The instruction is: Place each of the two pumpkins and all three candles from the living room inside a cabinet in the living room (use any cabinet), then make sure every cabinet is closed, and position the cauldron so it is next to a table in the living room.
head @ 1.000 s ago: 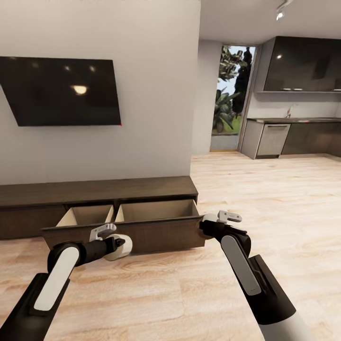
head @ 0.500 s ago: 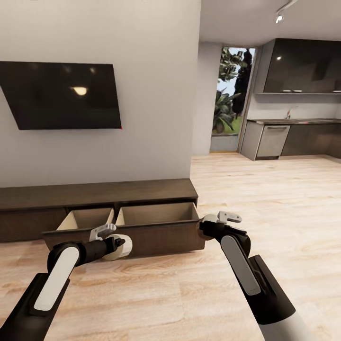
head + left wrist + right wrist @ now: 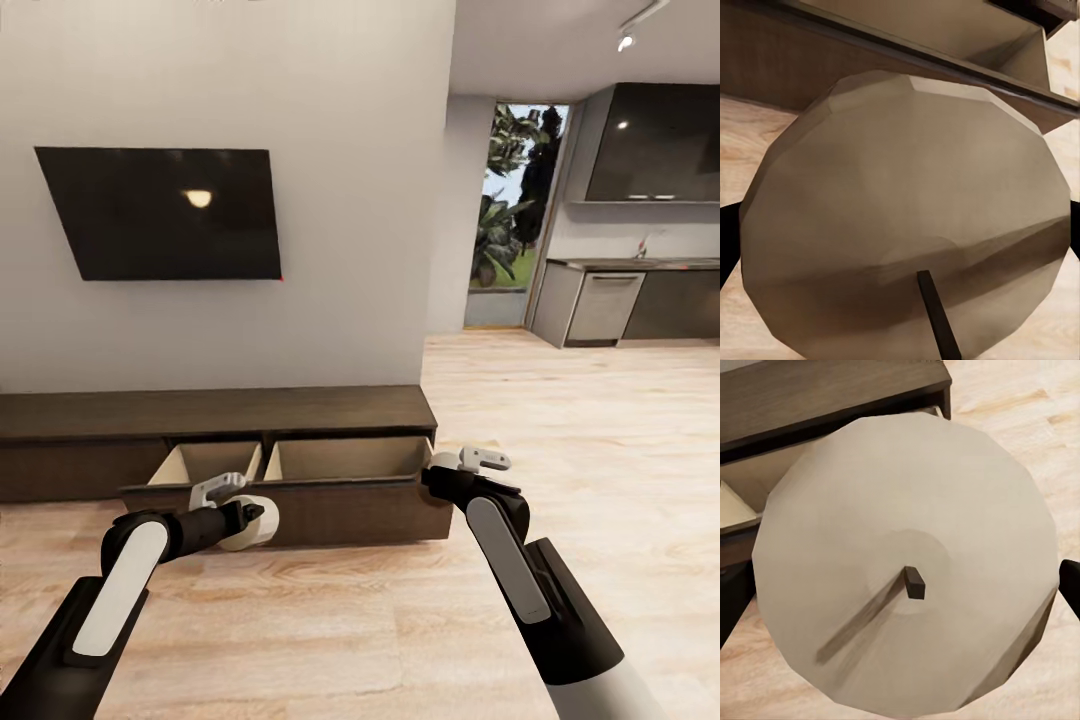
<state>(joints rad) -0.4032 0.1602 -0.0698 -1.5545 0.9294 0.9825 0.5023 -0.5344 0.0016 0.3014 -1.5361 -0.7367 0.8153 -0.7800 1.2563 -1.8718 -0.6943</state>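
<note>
Both arms hover in front of the cabinet [image 3: 215, 412], whose two drawers stand pulled out, pale insides showing. The left gripper [image 3: 252, 522] is clamped on a candle [image 3: 907, 217], seen close up in the left wrist view with its wick partly cut off at the edge. The right gripper [image 3: 440, 468] clasps another candle [image 3: 907, 562]; in the head view that one is mostly hidden behind the wrist

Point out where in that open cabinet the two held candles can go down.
Both open compartments of the cabinet look bare: the smaller one and the wider one beyond the divider. The left gripper and right gripper, each holding a candle, crowd the front panel.
</note>
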